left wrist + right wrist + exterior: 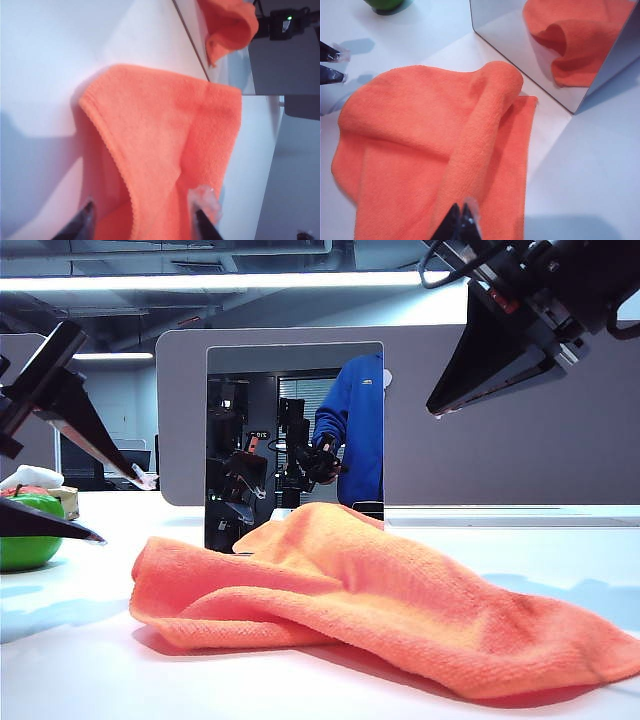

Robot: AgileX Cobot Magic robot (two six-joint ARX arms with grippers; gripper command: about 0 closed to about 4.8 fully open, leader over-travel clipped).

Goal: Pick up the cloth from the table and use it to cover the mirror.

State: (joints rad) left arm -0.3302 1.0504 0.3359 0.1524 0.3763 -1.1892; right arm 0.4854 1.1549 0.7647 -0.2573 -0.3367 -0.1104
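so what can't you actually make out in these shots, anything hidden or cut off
- Mirror base: exterior view, hidden behind the cloth.
- Green apple: exterior view, cut by the picture's edge and crossed by the open left gripper.
- Right gripper: right wrist view, shut above the cloth; cut by the picture's edge.
- White thing behind the apple: too little shows to identify.

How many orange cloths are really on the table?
1: the cloth lies crumpled on the table before the mirror; the other orange is its reflection.
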